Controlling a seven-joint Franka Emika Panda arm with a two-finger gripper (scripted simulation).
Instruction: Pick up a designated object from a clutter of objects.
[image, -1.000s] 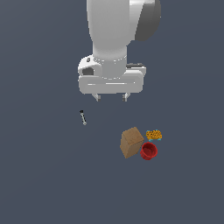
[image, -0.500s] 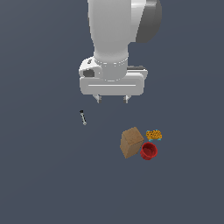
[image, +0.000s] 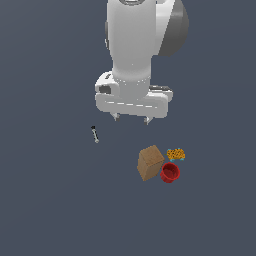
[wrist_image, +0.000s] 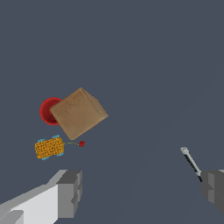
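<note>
The tan-brown box (image: 150, 162) stands on the dark floor in the exterior view, tilted on a diagonal. A small red bowl (image: 170, 172) touches its side toward the exterior view's right, and an orange-speckled item (image: 176, 154) lies just beyond the bowl. My gripper (image: 132, 119) hangs open and empty, high above the floor and up-left of the box in that view. In the wrist view the box (wrist_image: 78, 113) partly hides the red bowl (wrist_image: 47, 109), with the orange item (wrist_image: 49, 148) beside them. Both grey fingertips (wrist_image: 70, 193) show, wide apart.
A thin dark-and-grey stick-like tool (image: 94, 134) lies apart from the others toward the exterior view's left; it also shows in the wrist view (wrist_image: 191, 162) near one finger. A tiny red dot (wrist_image: 82, 143) sits by the orange item.
The arm has shifted slightly toward the exterior view's right and a little lower. The objects have not moved.
</note>
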